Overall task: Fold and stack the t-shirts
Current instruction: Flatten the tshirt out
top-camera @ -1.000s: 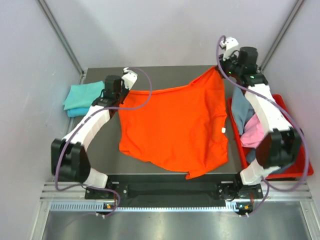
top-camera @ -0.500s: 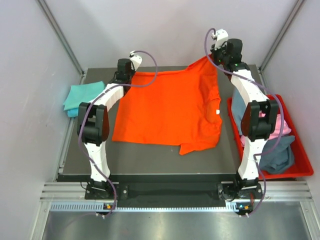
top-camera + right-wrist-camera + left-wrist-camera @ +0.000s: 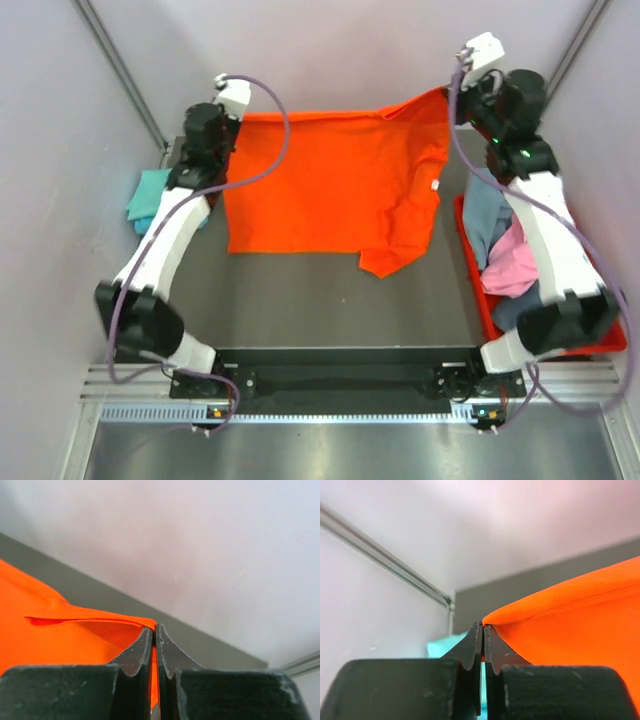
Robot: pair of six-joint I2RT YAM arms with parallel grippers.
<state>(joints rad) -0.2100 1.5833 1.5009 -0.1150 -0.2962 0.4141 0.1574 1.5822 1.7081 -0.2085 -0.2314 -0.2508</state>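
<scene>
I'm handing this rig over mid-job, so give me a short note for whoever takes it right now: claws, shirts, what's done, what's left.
Claws: left claw is shut on one far corner of the orange t-shirt; right claw is shut on the other far corner.
The shirt is spread between them, unfolded, its near edge low toward the table.
Elsewhere: teal t-shirt at the table's left edge, seemingly folded; grey-blue t-shirt and pink t-shirt crumpled in the red bin.
Left: lay out, fold and stack the orange one, then the two in the bin.
</scene>
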